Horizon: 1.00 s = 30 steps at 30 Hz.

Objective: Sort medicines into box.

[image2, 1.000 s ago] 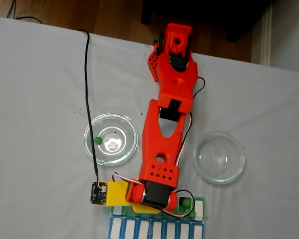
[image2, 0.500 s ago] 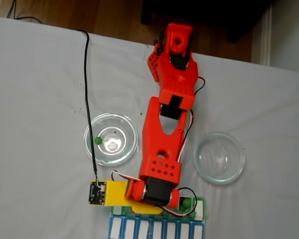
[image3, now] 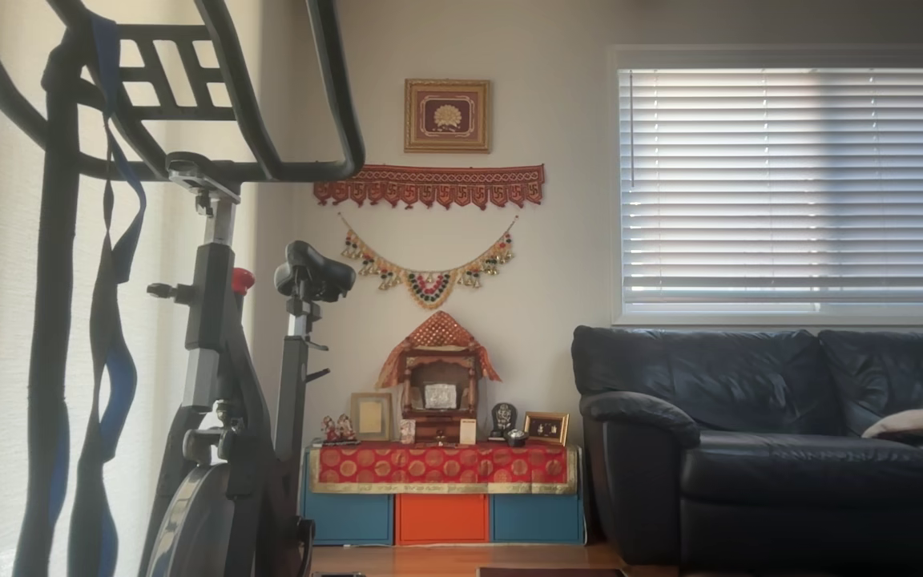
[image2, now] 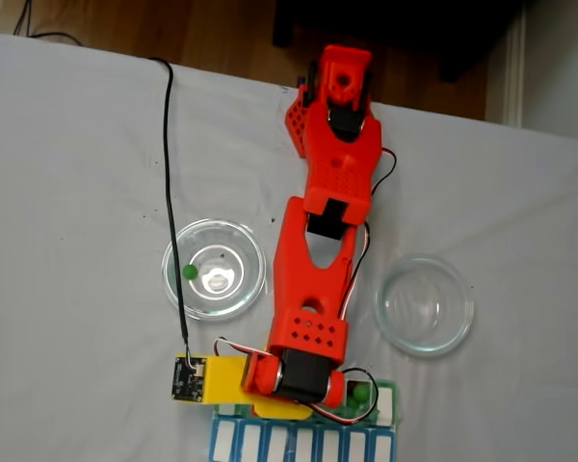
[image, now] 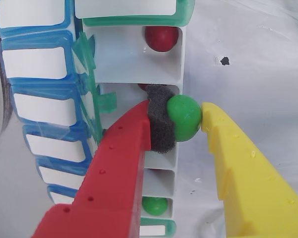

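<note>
In the wrist view my gripper [image: 180, 113] is shut on a green medicine ball [image: 185, 119], pinched between the grey foam pad of the red finger [image: 120, 163] and the yellow finger [image: 243, 168]. The ball hangs over the right-hand wall of an open white compartment of the green-lidded box [image: 134, 54]. The compartment above holds a dark red ball [image: 161, 37]; one lower down holds a green ball [image: 155, 206]. In the fixed view the red arm [image2: 318, 279] reaches down over the box [image2: 389, 402], where a green ball [image2: 358, 393] shows. Another green ball [image2: 189, 272] lies in the left glass dish [image2: 243, 289].
A blue-lidded organizer row [image: 39, 104] lies beside the box, along the table's near edge in the fixed view [image2: 303, 445]. A second glass dish [image2: 424, 305] sits right of the arm. A black cable [image2: 169, 173] runs across the white cloth to the wrist camera.
The wrist rose a little from the box, then sank back by about the same amount. Dishes, box and balls have not moved.
</note>
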Motion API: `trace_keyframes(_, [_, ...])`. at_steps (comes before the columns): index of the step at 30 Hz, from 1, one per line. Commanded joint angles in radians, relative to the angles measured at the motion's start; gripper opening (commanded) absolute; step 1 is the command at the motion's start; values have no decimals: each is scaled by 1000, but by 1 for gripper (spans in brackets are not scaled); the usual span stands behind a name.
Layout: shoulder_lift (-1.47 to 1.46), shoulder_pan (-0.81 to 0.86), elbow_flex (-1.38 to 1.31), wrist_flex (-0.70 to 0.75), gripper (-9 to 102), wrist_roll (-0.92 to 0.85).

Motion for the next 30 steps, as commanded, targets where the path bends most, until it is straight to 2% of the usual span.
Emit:
trace_keyframes(1, [66, -31, -57, 34, 1, 3])
trace_keyframes(24, [55, -61, -69, -46, 1, 38])
trace_keyframes(30, [54, -66, -94, 9, 1, 49])
